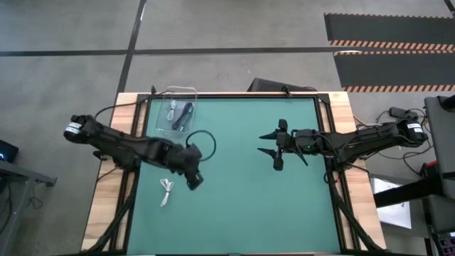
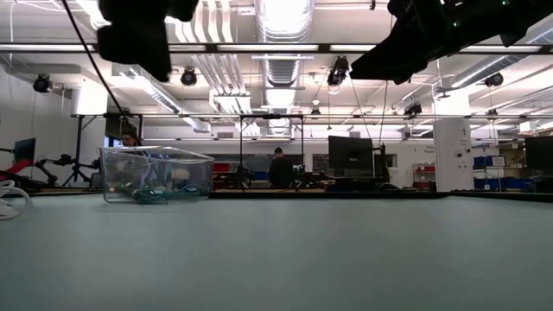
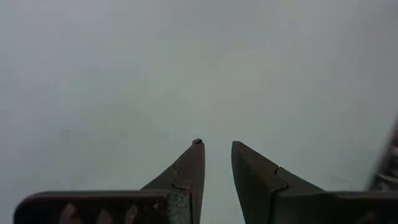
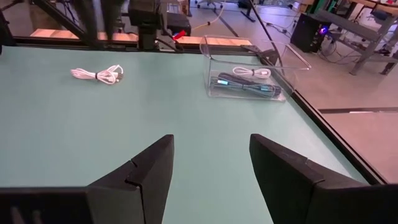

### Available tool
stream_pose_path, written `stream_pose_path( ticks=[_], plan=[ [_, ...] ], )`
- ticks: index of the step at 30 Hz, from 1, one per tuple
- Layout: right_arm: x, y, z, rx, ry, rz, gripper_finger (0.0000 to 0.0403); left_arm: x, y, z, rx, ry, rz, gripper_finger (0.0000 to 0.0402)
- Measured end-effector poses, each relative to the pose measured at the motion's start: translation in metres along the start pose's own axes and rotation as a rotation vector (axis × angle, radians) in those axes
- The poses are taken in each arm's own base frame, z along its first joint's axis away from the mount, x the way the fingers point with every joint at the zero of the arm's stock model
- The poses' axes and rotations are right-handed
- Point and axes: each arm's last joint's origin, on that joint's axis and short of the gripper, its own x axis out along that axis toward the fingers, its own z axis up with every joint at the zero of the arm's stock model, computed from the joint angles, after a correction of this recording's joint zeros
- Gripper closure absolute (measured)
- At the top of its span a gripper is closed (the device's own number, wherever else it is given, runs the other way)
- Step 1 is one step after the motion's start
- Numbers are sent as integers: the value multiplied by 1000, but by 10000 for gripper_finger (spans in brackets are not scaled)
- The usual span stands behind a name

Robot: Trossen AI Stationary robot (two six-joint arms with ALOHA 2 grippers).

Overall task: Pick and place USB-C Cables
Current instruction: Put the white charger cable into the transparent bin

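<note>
From above, you see one white cable (image 1: 166,190) left on the mat, its long axis running toward the near edge; the left gripper (image 1: 193,180) hovers just beside it. The right gripper (image 1: 276,148) waits mid-table.

Left wrist: jaws slightly parted, holding nothing.

Right wrist: jaws wide and empty; three cables lie in the bin (image 4: 252,79). Judged next: lower over the cable, then close.

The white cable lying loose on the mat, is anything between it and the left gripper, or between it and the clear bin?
Nothing visible. The white cable lies alone on bare green mat, just beside the left gripper, whose fingers are slightly parted and empty. The mat toward the clear bin is bare too; only the left arm hangs above that stretch.
</note>
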Motion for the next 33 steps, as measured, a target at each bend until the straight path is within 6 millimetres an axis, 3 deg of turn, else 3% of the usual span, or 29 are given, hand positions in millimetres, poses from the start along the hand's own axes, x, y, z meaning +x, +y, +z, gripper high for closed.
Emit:
stream_pose_path(
  ticks=[9, 14, 26, 33],
  plan=[
    [0, 0, 0, -1, 0, 0, 200, -8, -24, -35, -119, 107, -84, 338],
    [0, 0, 0, 4, 0, 4, 200, -6, -28, -52, -186, 145, -75, 338],
    [0, 0, -1, 8, 8, 5, 200, 32, 2, -103, -396, 360, 118, 338],
    [0, 0, -1, 11, 8, 5, 200, 46, 20, -117, -467, 395, 217, 338]
  ],
)
